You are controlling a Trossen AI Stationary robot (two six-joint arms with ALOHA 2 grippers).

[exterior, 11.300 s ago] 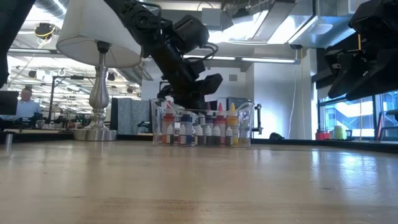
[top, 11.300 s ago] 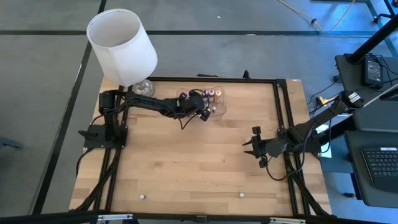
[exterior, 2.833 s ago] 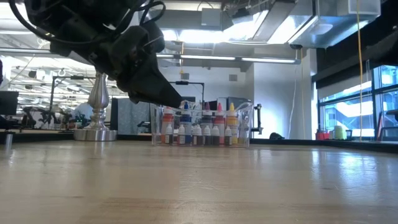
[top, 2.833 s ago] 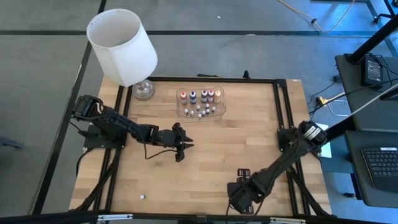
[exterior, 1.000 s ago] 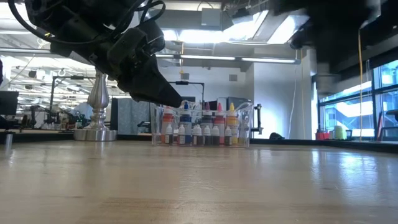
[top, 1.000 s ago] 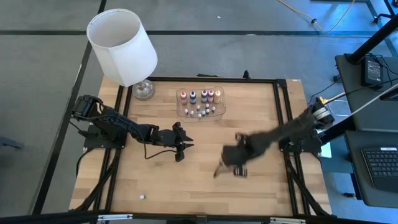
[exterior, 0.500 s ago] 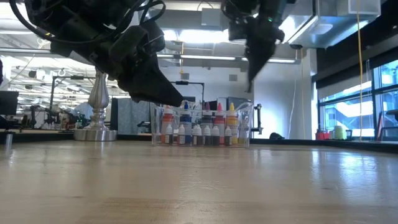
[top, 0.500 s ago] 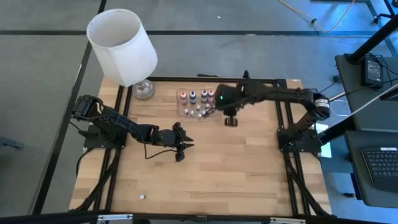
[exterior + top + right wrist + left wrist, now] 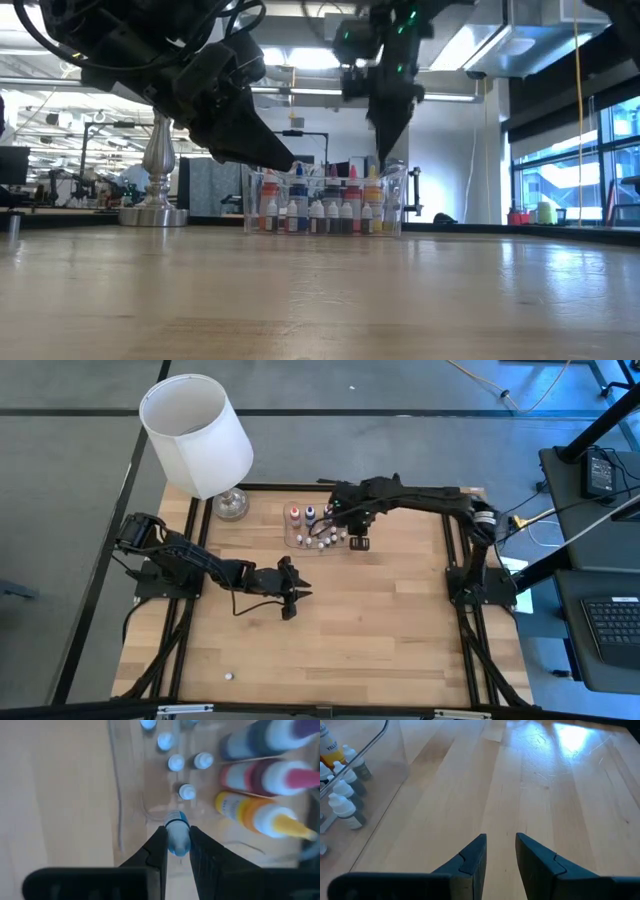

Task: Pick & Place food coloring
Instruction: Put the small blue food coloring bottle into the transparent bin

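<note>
Clear plastic forms the tray that is set at the far middle of the wooden surface, and the food coloring bottles are seen standing in it, taller coloured ones behind and tiny whitish ones in front. Beside the tray, at the far left corner, the lamp is placed on its glass base.

The right gripper is held over the tray's right end, pointing down. In the right wrist view its jaws are seen pinched on a small blue bottle, which is carried above the tray, just beside the small white-capped bottles and the yellow bottle. In the low view the same gripper is seen above the tray's right part, clear of the standing bottles.

The left gripper is parked low over the surface, near the middle and well apart from the tray. Its jaws are shown a little apart in the left wrist view, with nothing held between them and only bare wood beneath; the tray's edge and a few small bottles are seen off to one side.
</note>
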